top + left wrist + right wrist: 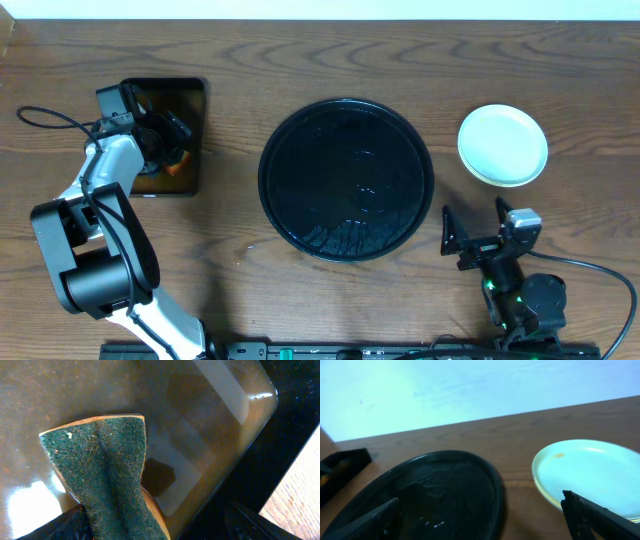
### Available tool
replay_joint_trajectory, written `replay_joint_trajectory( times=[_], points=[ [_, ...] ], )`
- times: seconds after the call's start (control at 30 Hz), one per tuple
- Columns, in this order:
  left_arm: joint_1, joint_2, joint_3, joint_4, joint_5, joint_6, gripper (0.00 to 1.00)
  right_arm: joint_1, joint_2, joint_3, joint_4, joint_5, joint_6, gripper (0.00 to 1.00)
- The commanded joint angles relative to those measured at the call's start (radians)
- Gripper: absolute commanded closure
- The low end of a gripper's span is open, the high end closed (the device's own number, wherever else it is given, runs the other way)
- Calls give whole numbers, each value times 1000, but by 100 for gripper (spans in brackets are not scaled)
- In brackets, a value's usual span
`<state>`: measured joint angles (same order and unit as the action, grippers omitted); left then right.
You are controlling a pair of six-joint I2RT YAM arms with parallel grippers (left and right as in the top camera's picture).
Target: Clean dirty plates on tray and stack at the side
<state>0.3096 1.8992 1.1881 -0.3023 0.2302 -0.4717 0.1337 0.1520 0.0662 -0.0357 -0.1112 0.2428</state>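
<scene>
One wooden table (230,60) by a pale wall (470,390) bears one black tray (346,180) at centre, one stack of plates (503,145) to its right, count unclear, and one pan (190,110) with one sponge (105,475). The left gripper (170,145) and right gripper (477,222) both stand spread, gripping nothing.

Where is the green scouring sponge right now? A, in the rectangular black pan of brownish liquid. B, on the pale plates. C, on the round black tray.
A: the left wrist view shows the green scouring sponge lying in the brownish liquid of the rectangular black pan.
</scene>
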Motion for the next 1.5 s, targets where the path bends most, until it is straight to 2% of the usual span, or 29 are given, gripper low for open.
replay_joint_trajectory(
  times=[0.0,0.17,0.47,0.8,1.47],
  points=[
    [0,-23,9,2,2,-2,18,-38,-29,-16,2,11,-24,1],
    [0,-23,9,2,2,-2,18,-62,-77,-62,36,32,-23,1],
    [0,-23,9,2,2,-2,18,-68,-147,-61,-25,129,-29,1],
    [0,-23,9,2,2,-2,18,-121,-147,-61,-39,135,-189,1],
    [0,-23,9,2,2,-2,18,-127,-147,-61,-38,135,-188,1]
  ],
)
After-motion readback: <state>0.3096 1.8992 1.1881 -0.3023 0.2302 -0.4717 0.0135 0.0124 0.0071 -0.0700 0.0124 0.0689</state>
